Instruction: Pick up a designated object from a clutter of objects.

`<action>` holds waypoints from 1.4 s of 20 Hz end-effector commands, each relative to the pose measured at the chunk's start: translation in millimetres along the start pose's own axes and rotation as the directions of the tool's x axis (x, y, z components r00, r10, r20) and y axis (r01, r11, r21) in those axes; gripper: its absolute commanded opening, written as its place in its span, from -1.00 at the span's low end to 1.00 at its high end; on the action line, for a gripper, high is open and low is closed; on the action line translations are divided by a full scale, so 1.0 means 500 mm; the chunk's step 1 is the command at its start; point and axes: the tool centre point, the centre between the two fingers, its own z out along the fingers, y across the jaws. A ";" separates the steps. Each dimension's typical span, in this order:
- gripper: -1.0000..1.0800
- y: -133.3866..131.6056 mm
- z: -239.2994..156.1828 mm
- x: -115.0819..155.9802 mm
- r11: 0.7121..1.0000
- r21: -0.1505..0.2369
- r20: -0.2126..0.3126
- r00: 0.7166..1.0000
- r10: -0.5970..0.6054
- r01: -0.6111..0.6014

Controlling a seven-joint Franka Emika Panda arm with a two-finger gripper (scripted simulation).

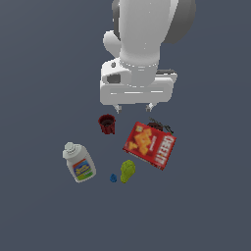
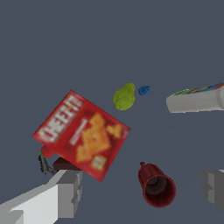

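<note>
Clutter lies loosely scattered around the red cracker box (image 1: 149,145), which rests flat on the table (image 1: 44,88). White bottle (image 1: 79,163), dark red cup (image 1: 107,123), yellow-green fruit (image 1: 128,170) and blue piece (image 1: 113,178) lie nearby. Half hidden at the box's far edge, the thin black wiry rod (image 1: 161,125) sits just below the spread, empty end effector (image 1: 133,107).

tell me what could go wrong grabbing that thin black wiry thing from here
1. The thin black rod lies tucked against the red cracker box, so a finger may hit or shove the box.
2. It is very slim, and the open fingers could close without catching it.
3. The dark red cup stands close under the gripper and may get knocked on descent.
</note>
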 end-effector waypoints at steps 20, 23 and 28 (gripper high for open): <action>0.92 -0.027 0.008 -0.002 0.996 -0.005 0.014 0.996 -0.089 0.090; 0.92 -0.038 0.021 -0.004 0.992 -0.005 0.014 0.992 -0.126 0.126; 0.92 -0.067 0.054 -0.011 0.975 -0.006 0.013 0.975 -0.221 0.221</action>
